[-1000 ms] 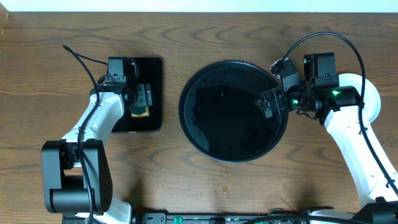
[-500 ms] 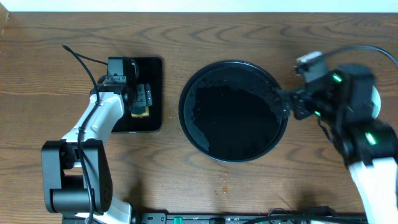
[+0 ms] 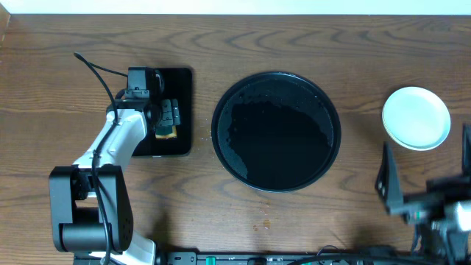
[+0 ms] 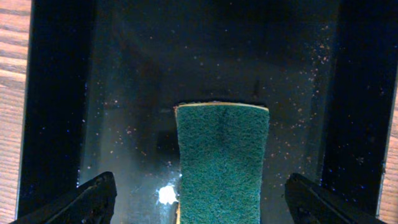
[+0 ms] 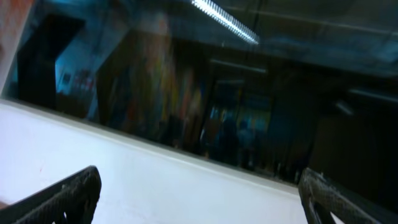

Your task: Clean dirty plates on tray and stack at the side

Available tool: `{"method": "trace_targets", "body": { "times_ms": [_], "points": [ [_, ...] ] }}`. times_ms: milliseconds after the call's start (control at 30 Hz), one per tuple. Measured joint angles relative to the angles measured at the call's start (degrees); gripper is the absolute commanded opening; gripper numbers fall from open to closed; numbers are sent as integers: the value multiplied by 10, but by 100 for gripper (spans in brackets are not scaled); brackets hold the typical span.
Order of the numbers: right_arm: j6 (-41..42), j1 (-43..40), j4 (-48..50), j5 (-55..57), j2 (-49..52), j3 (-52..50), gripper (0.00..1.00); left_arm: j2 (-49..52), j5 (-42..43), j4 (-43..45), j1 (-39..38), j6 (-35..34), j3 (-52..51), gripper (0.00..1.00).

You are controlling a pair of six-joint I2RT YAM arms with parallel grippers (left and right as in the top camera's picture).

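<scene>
The round black tray [image 3: 243, 158] lies mid-table with no plate on it. A pale round plate [image 3: 416, 118] rests on the wooden tabletop to its right; I cannot tell whether others lie under it. My left gripper [image 3: 169, 118] [image 4: 199, 180] hangs open over a green sponge [image 4: 222, 162], one finger on each side and neither touching it. My right gripper [image 3: 385, 180] [image 5: 199, 186] is near the table's front right corner, open and holding nothing. It faces a white wall and a dim room, well clear of the plate.
A small rectangular black tray [image 3: 182, 81] at the left holds the sponge [image 3: 166, 132]. Fine crumbs speckle its floor [image 4: 124, 93]. Small crumbs lie on the wood [image 3: 265, 213] in front of the round tray.
My right arm has swung away from the round tray's right rim to the front right corner, uncovering the plate. The left arm has not moved.
</scene>
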Motion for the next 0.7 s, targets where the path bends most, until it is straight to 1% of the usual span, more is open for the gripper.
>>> {"method": "trace_targets", "body": {
  "times_ms": [100, 200, 433, 600, 700],
  "points": [
    [10, -6, 50, 6, -54, -62, 99, 0, 0, 0, 0, 0, 0, 87],
    [21, -19, 93, 9, -78, -129, 99, 0, 0, 0, 0, 0, 0, 87],
    [47, -20, 104, 14, -90, -260, 99, 0, 0, 0, 0, 0, 0, 87],
    [68, -20, 122, 14, -121, -346, 99, 0, 0, 0, 0, 0, 0, 87],
    [77, -21, 135, 14, -123, -380, 99, 0, 0, 0, 0, 0, 0, 87]
  ]
}}
